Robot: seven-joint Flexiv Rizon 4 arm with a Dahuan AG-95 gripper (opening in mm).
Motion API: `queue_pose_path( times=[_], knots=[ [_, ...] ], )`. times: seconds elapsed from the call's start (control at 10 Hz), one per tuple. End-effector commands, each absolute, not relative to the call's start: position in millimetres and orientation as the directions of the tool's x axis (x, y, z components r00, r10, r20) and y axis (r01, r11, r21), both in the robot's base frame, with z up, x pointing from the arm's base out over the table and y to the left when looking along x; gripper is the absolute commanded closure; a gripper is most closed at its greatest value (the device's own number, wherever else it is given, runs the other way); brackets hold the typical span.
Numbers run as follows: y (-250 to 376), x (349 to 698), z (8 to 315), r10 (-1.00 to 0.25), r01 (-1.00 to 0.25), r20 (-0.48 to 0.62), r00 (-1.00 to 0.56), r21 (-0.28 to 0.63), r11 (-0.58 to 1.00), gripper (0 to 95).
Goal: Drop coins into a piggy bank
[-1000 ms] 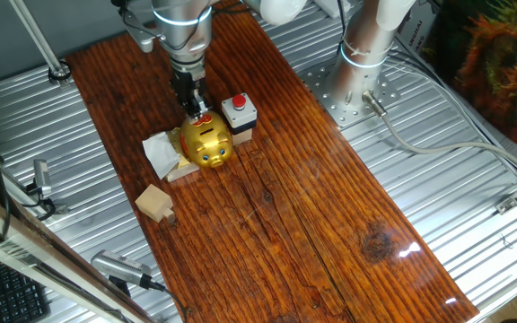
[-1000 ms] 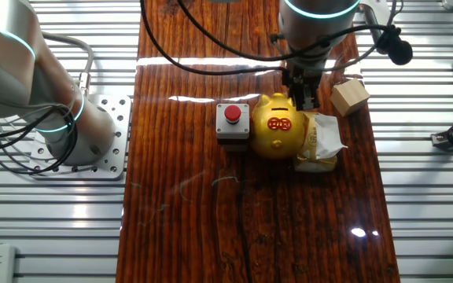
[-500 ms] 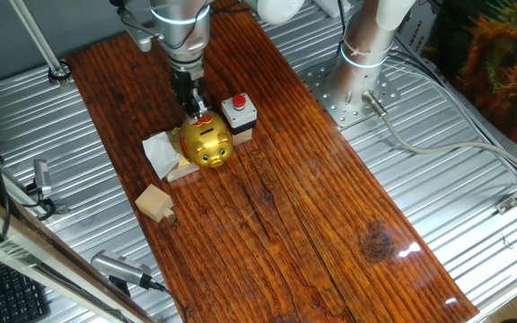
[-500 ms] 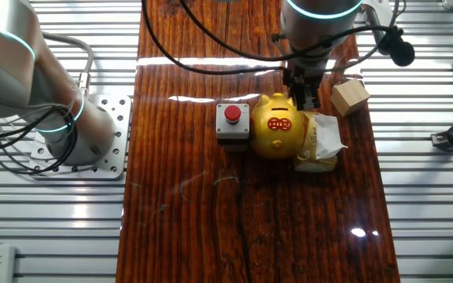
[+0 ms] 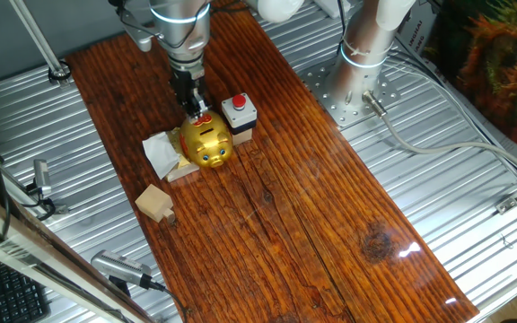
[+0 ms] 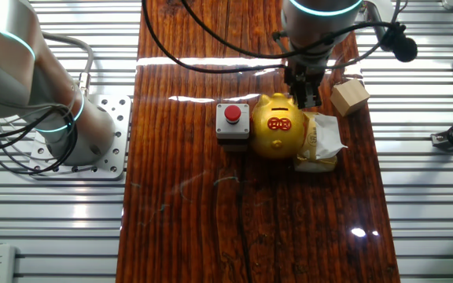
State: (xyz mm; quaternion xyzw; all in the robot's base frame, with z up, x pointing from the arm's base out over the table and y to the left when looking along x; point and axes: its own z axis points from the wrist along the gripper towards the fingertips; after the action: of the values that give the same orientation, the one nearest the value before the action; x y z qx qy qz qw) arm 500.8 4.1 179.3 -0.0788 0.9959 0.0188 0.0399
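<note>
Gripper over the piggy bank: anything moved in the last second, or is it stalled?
No visible change. The gripper hangs in the same spot just over the back of the piggy bank, and the red-button box, the wooden block and the white packet lie as before.

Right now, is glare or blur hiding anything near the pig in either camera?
One fixed view: sharp, glare only on the far table. The other fixed view: bright streaks behind the gripper, sheen on the piggy bank; the coin slot is still discernible.
</note>
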Motion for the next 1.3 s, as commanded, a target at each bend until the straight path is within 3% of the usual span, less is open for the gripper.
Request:
queue_pose_path(
  times=[0.1,0.8,1.3],
  knots=[
    [8.8,503.8,178.6,-0.174,-0.177,-0.082,-0.981,0.034,0.984,95.0],
    [137.9,633.9,203.5,-0.225,-0.231,-0.090,-0.970,0.061,0.971,95.0],
    [204.3,666.5,140.0,-0.321,-0.329,-0.113,-0.940,0.059,0.942,95.0]
  ],
)
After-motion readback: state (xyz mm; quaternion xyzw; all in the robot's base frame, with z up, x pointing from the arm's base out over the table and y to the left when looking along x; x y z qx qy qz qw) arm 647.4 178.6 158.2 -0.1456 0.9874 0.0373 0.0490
